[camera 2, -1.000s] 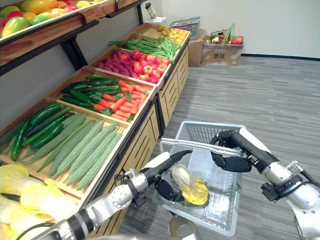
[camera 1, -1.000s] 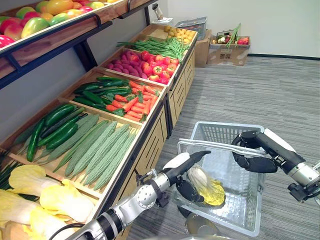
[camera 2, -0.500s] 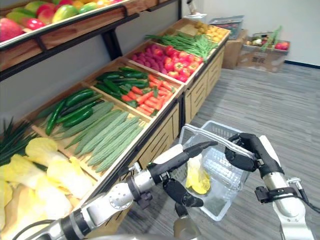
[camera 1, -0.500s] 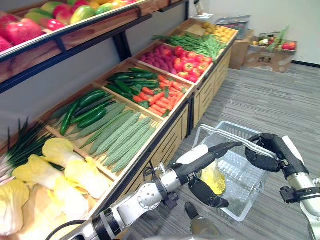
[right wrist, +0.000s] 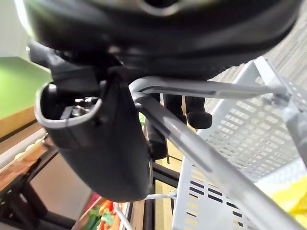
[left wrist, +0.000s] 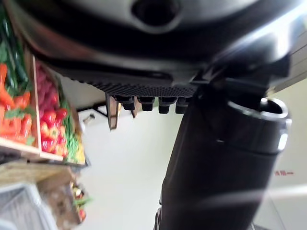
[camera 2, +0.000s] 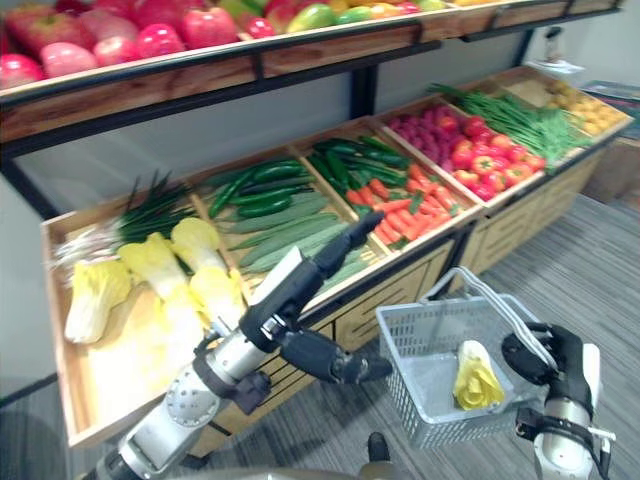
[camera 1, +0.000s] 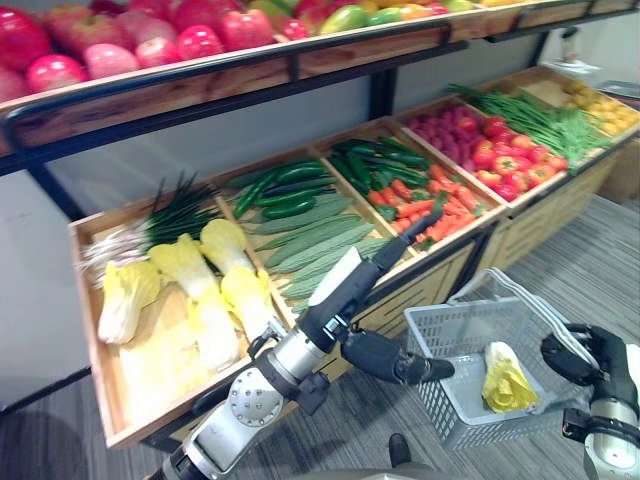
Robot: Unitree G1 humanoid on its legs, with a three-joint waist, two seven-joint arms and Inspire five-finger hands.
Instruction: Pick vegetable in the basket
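Low right, near floor: napa cabbage (camera 1: 503,378) lying inside grey basket (camera 1: 445,395), handle (camera 1: 520,305) clasped by curled right hand (camera 1: 572,357). Left hand (camera 1: 385,358) empty, spread wide, between shelf and basket. Probably best: hold basket level, reach for shelf cabbages (camera 1: 225,290).

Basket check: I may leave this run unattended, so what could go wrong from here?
1. The basket hangs by its handle from the right robot hand alone, with nothing under it. A quick turn could swing it and let the cabbage slide or tip out.
2. The open left robot hand reaches between the shelf front and the basket. Heading for another vegetable, it might clip either one.
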